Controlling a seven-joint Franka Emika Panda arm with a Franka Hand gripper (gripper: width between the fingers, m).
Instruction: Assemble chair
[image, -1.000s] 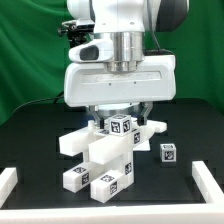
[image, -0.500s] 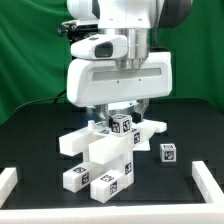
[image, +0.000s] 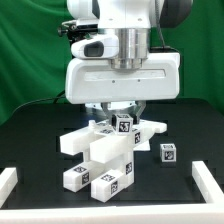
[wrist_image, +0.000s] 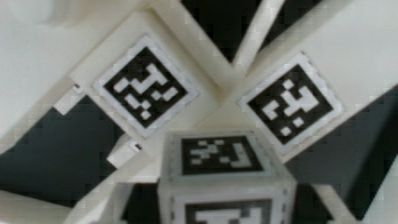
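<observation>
The chair parts are a cluster of white blocks with black-and-white tags on the black table. A long slab (image: 80, 140) lies across a notched block (image: 108, 154), with tagged blocks (image: 112, 184) in front. A small tagged cube (image: 122, 125) stands on top of the cluster. My gripper (image: 121, 116) hangs straight over this cube, its fingers showing below the wide hand. In the wrist view the cube (wrist_image: 221, 175) sits between the fingers (wrist_image: 125, 200). Two tagged slabs (wrist_image: 146, 85) spread out beyond it. The gripper (wrist_image: 222, 208) is closed on the cube.
A loose tagged cube (image: 168, 153) stands apart at the exterior view's right. White border rails lie at the front left corner (image: 9, 181) and front right corner (image: 211, 181). A green curtain closes the back.
The hand has stayed in about the same place over the cube. The chair parts have not moved.
</observation>
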